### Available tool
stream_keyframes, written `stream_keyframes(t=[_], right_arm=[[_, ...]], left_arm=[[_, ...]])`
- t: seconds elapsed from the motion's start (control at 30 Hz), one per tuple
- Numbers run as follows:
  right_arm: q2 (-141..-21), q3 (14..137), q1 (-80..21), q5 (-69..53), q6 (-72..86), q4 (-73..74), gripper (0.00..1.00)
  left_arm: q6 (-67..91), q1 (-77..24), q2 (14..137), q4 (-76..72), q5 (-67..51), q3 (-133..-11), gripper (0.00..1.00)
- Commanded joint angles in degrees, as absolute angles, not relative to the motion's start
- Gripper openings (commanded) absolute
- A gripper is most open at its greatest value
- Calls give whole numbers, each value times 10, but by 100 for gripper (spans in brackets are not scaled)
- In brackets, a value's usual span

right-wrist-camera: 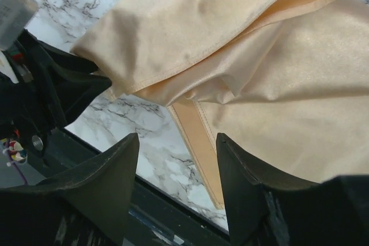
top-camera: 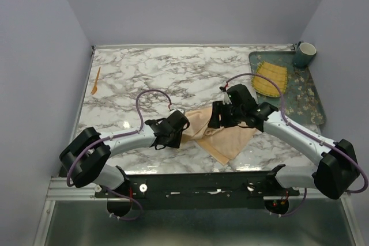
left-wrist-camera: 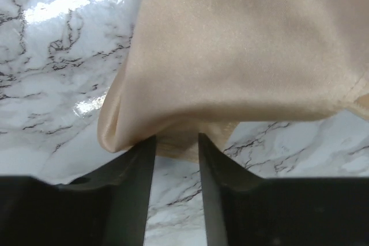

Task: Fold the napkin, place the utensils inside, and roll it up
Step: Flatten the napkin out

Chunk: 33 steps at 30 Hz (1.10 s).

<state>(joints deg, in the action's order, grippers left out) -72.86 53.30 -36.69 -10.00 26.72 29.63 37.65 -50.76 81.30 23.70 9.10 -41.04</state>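
On the worktop, near its front middle, the napkin lies rumpled, half folded. The left end effector stands apart, cloth edge at its tips; the right end effector gapes, holding nothing. Best pinch matching corners, lift low, lay edges flush.

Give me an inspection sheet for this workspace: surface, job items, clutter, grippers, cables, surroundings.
Surface: marble table, glossy, no spills seen.
Job's things: napkin rumpled and partly folded, near the front between the arms; orange utensil lies apart at the far left.
Clutter: tray at the right rear, holding a yellow cloth; mug at its far corner.
Grippers: left gripper, jaws apart, a napkin fold at their tips; right gripper, jaws apart at the napkin, holding nothing.
Cables: purple cables loop along both arms.
Surroundings: plain walls on three sides.
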Motion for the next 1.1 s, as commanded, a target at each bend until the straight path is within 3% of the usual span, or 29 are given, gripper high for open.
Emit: stream_keyframes(t=[0.0,0.03,0.1,0.23,0.47,0.53,0.67,0.73,0.77,0.9,1.0,1.07], right_arm=[[-745,476,-374,-129,300,238,64],[-750,472,-373,-130,299,239,64],[-756,462,-373,-126,293,256,61],[-738,450,-374,-30,332,337,64],[-676,396,-345,-33,341,374,65],[-684,398,-348,-69,321,382,64],[-724,411,-402,-29,338,446,63],[-739,409,-410,-8,345,453,63],[-745,404,-412,-4,345,451,63],[-766,401,-417,-4,345,432,62],[-794,398,-433,-10,352,407,58],[-823,402,-455,-4,360,396,58]], left_arm=[[388,-511,811,221,111,-401,32],[388,-512,799,221,112,-401,20],[385,-511,754,233,123,-404,7],[378,-473,687,268,149,-417,0],[310,-320,660,261,117,-438,0],[296,-302,668,261,87,-461,0],[294,-301,687,237,-17,-469,1],[295,-317,688,215,-96,-455,7],[296,-331,686,191,-114,-451,16],[308,-445,687,143,-126,-460,31],[356,-489,736,84,-154,-461,29],[387,-493,792,54,-168,-459,22]])
